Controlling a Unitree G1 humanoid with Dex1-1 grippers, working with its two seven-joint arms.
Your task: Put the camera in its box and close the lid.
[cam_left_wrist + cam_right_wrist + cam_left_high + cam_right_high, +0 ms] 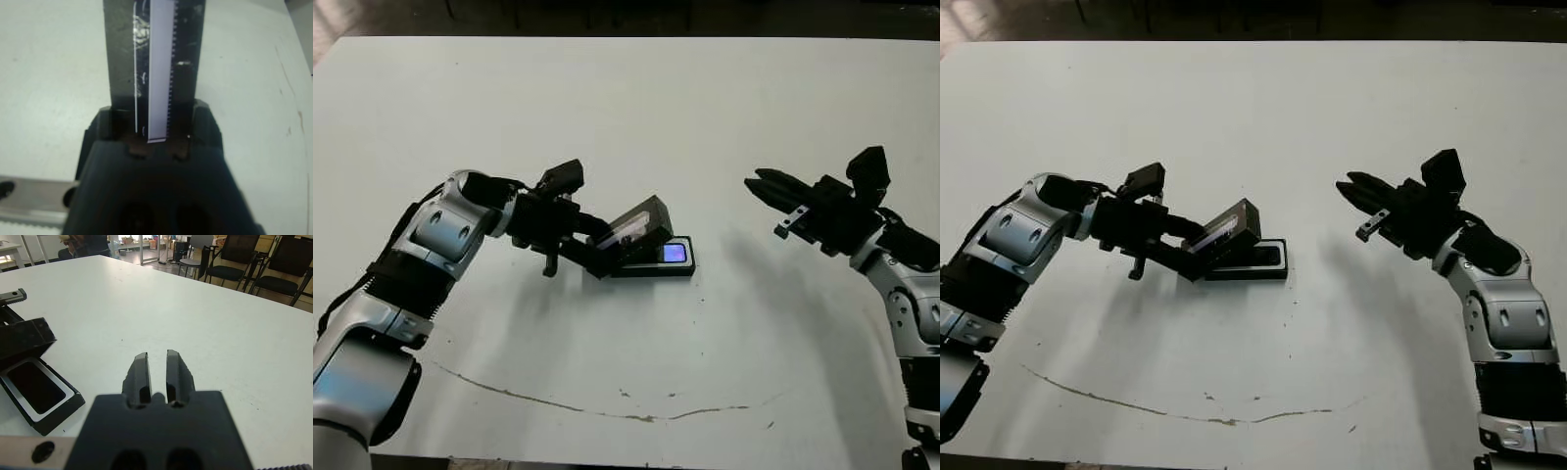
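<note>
While the left gripper [592, 245] clamps the lid [634, 227] at a tilt, we note it hangs over the box's [680, 269] left end. The box lies mid-table with the camera [674, 253] inside, blue patch showing. Well apart, the right gripper [1351, 188] hovers, fingers nearly together, empty.

A: How many claws?
B: Two: the left claw [605, 257] and the right claw [762, 183].
A: And loose things near them?
B: One lid [634, 230], clamped in the left claw. One box [687, 266], just under that lid. One camera [674, 253], lying in the box, on the left claw's far side.
A: Tables?
B: One table [636, 108].
</note>
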